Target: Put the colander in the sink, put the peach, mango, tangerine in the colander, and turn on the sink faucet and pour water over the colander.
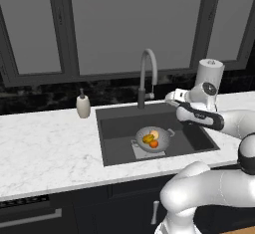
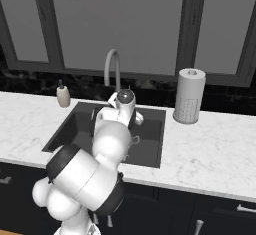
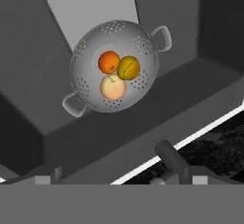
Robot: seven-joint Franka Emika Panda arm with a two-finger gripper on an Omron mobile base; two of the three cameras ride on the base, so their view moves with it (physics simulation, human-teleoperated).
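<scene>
Two rear base views flanking the sink (image 1: 112, 128), hand view close above it.

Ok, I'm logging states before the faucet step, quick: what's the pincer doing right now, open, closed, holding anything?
Pincer: open; its tips are spread far apart. It sits near the curved grey faucet, and nothing can be seen in it.
</scene>
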